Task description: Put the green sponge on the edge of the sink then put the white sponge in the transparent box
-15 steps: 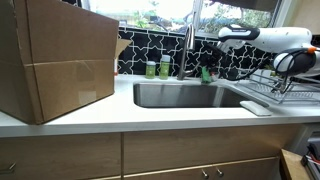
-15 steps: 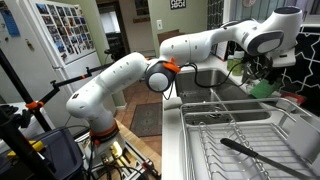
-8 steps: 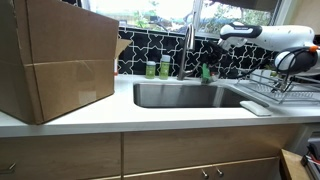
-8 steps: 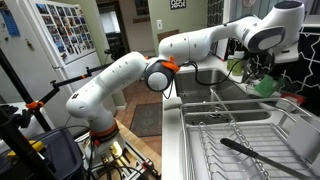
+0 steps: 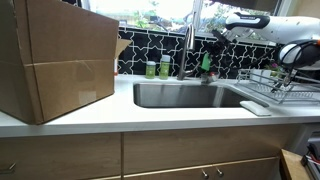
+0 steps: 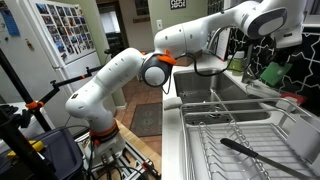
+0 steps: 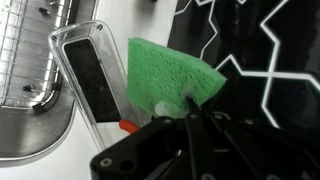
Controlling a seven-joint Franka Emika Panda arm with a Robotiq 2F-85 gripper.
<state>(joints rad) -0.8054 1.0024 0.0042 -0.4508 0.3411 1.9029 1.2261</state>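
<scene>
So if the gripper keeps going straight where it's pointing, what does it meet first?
The gripper holds the green sponge; beyond it, probably the black tiled wall, though depth is unclear.

Green sponge (image 7: 165, 72) bottom behind tool (image 7: 190, 112), cardboard box (image 5: 55, 60) cropped

A big cardboard box (image 5: 55, 60) is sitting at nine o'clock on the white desk (image 5: 150, 118) in an exterior view. A pair of green containers (image 5: 151, 69) is standing at twelve o'clock, just beside a tall tap (image 5: 186, 50), with black-and-white tiles (image 5: 135, 52) running behind them. At three o'clock a wire dish rack (image 5: 285, 85) is resting on the desk. A black utensil (image 6: 255, 152) is lying inside it.
</scene>
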